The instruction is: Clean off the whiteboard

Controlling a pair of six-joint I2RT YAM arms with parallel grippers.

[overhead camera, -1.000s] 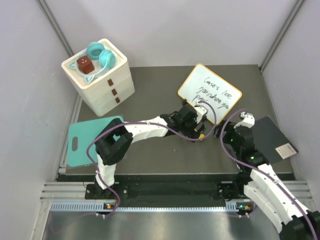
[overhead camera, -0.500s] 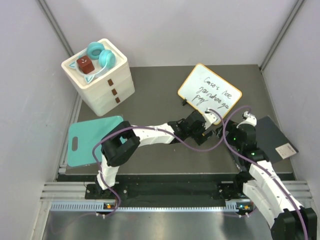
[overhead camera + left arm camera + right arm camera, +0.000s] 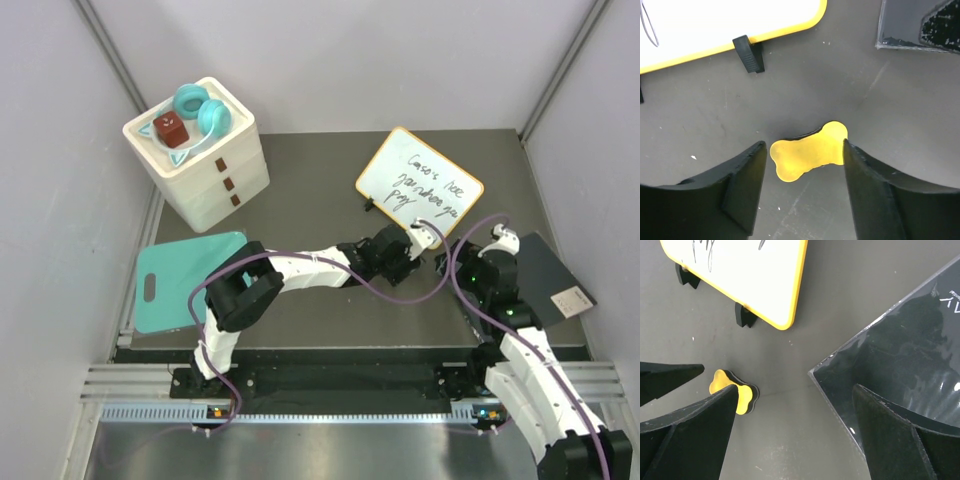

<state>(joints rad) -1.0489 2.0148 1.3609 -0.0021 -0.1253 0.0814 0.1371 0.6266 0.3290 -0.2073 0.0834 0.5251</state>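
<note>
The left arm reached from its base up to a bent elbow, then stretched low and rightward across the counter (image 3: 300, 190). Its wrist pointed down just in front of the whiteboard (image 3: 420, 188). The left end effector (image 3: 802, 150) had its fingers apart, straddling a yellow bone-shaped eraser (image 3: 807, 157) that lay flat on the counter. The right finger (image 3: 865, 180) sat right at the eraser's end and the left one a sliver off. They were not clamped on it.

The right arm rose from its base with the wrist tipped downward beside the dark slab (image 3: 545, 270). The right end effector (image 3: 795, 390) was spread wide over bare counter, with the eraser just beside its left finger (image 3: 700, 425) and the slab's corner by the other.

The whiteboard stood on its black feet (image 3: 749, 54) at the right rear of the counter, handwriting on its face, well apart from the teal cutting board (image 3: 180, 280).
</note>
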